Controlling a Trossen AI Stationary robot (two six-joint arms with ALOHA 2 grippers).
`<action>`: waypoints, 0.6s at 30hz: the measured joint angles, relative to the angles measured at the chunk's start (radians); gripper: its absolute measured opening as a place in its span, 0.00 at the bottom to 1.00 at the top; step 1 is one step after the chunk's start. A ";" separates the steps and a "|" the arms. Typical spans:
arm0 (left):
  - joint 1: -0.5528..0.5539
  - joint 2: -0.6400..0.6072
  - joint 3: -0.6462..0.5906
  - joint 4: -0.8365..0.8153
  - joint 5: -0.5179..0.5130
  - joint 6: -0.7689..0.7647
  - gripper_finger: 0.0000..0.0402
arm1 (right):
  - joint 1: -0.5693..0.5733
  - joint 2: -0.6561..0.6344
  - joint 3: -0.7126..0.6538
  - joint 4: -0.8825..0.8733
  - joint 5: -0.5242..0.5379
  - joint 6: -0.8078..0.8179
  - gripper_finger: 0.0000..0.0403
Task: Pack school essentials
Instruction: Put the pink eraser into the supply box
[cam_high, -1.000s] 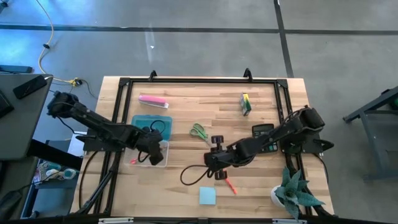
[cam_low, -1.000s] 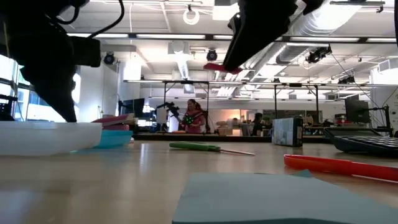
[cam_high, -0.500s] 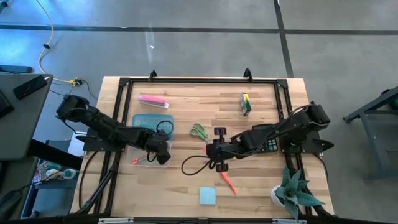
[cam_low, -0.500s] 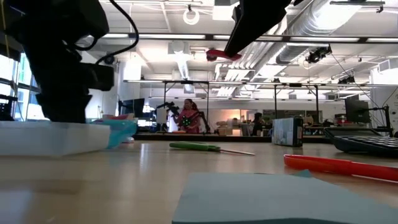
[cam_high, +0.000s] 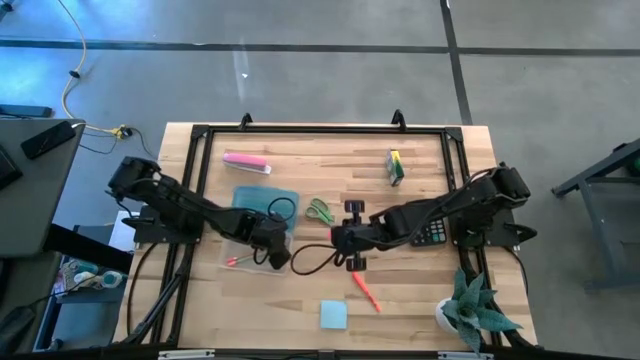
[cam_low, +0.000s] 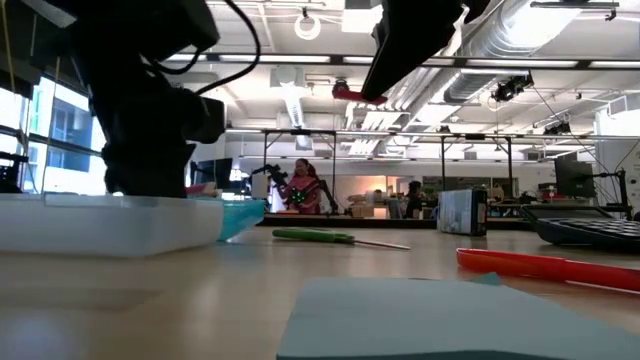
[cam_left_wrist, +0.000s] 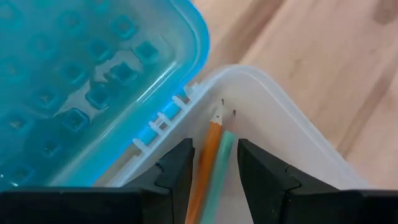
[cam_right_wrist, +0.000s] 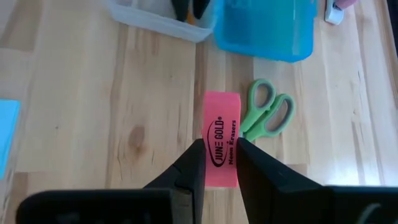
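Between right pincer fingers: pink eraser

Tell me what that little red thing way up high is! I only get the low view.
Observer: It's a pink eraser. The right gripper pinches it above the table, and it has June Gold printed on it.
Operator: What's the big dark arm by the box doing?
Observer: That's the left gripper. It's part open around a wooden pencil and a green pencil, with their tips in a corner of the clear box.
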 joint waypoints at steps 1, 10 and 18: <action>0.000 0.020 0.017 0.000 0.009 0.010 0.29 | -0.001 0.000 0.000 -0.002 0.000 -0.001 0.17; 0.001 0.070 0.131 -0.054 0.030 0.120 0.29 | -0.001 0.000 0.000 -0.010 -0.007 0.011 0.17; 0.002 0.067 0.214 -0.127 0.050 0.181 0.29 | -0.001 0.000 0.000 -0.007 -0.031 0.028 0.17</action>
